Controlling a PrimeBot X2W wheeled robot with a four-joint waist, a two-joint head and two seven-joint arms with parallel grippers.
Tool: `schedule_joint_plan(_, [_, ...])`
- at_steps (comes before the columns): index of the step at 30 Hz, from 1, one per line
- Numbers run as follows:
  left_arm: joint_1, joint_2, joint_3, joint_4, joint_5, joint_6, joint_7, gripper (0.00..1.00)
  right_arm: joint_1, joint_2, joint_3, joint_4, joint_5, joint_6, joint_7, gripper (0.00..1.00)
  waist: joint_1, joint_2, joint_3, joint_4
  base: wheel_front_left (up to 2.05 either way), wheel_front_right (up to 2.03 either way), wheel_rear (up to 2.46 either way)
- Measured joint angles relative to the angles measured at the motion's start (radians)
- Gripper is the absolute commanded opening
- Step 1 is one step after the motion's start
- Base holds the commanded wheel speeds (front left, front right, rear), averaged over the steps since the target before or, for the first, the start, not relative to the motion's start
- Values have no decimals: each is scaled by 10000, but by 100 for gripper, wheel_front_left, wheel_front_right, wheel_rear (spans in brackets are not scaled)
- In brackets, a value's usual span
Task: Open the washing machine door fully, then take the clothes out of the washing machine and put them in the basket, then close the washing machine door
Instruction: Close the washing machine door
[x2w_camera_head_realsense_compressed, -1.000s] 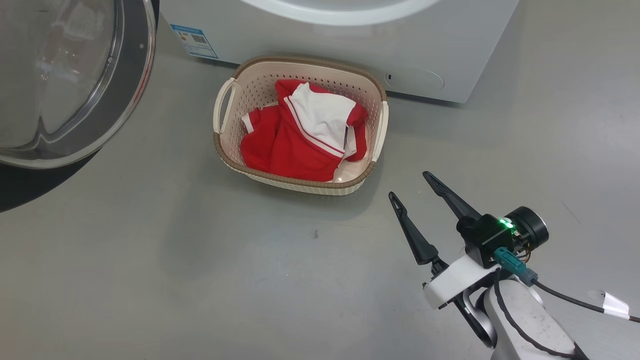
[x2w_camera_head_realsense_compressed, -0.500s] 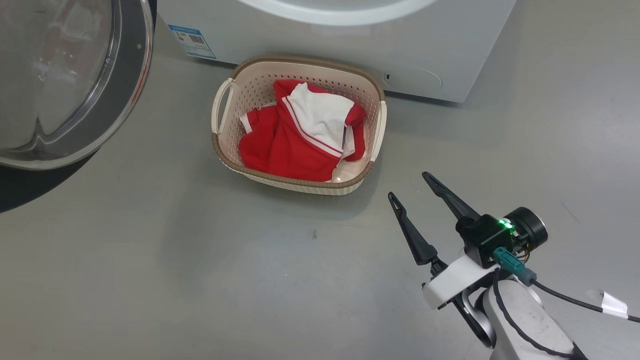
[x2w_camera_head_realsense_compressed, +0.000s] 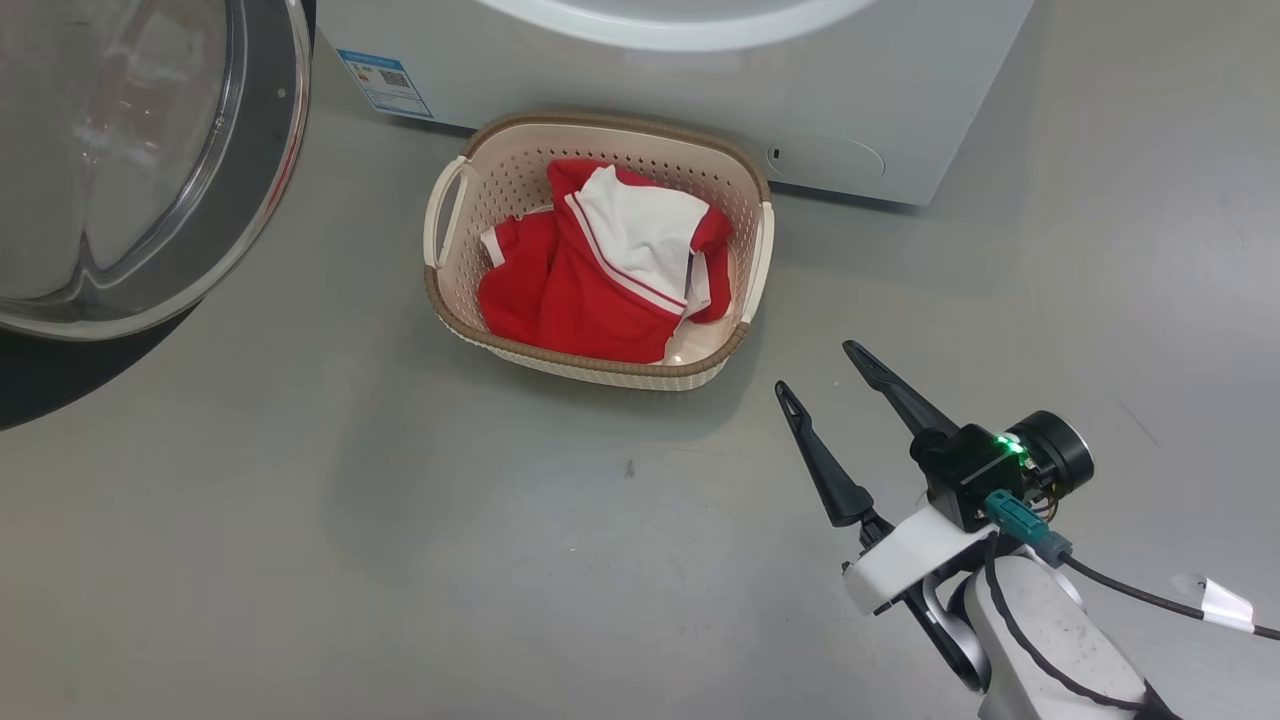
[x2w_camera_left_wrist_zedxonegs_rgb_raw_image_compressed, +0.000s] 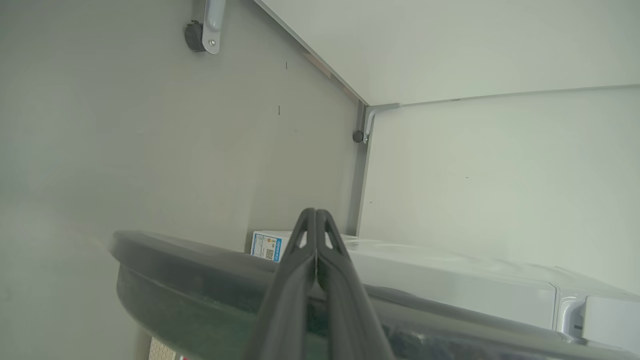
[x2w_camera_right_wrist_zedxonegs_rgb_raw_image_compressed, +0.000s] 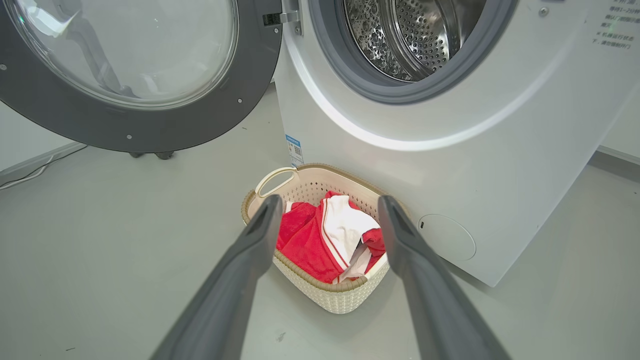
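Blue label (x2w_camera_head_realsense_compressed: 385, 82) w/ QR code low on washer (x2w_camera_head_realsense_compressed: 700, 90) front, print unreadable. Basket (x2w_camera_head_realsense_compressed: 610, 119) w/ clothes (x2w_camera_head_realsense_compressed: 590, 290) beside washer. R pincer (x2w_camera_head_realsense_compressed: 816, 368) apart; L pincer (x2w_camera_left_wrist_zedxonegs_rgb_raw_image_compressed: 316, 212) together.

Washer (x2w_camera_right_wrist_zedxonegs_rgb_raw_image_compressed: 450, 165) white, drum (x2w_camera_right_wrist_zedxonegs_rgb_raw_image_compressed: 415, 35) steel with dot perforations, seal (x2w_camera_right_wrist_zedxonegs_rgb_raw_image_compressed: 360, 85) grey, label (x2w_camera_head_realsense_compressed: 385, 82) blue. Door (x2w_camera_right_wrist_zedxonegs_rgb_raw_image_compressed: 65, 125) rim dark grey-black, glass clear. Clothes (x2w_camera_head_realsense_compressed: 590, 290) red, one with a white panel and thin red-white stripe trim. Basket (x2w_camera_head_realsense_compressed: 500, 175) cream, hole-patterned, brown woven rim. Floor (x2w_camera_head_realsense_compressed: 400, 520) plain grey. Left gripper (x2w_camera_left_wrist_zedxonegs_rgb_raw_image_compressed: 316, 212) and right gripper (x2w_camera_head_realsense_compressed: 818, 368) black.
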Motion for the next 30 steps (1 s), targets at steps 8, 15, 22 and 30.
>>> schedule_joint_plan(8, [-13,127,-132,155,0,0,594,0,-9,21,-2,56,13,-2,0,100,0,0,-67,7,0,0,0])
schedule_joint_plan(15, [-12,157,-336,236,0,-165,1243,0,-58,56,-8,56,17,-2,0,100,0,0,-165,43,0,0,0])
schedule_joint_plan(22, [-4,159,-560,389,-2,-604,2205,0,-60,71,-31,84,73,-4,0,100,0,0,-316,114,0,0,0])
schedule_joint_plan(30, [70,157,-805,464,-25,-1175,3239,0,-60,88,-25,86,107,-4,0,100,0,0,-458,155,0,0,0])
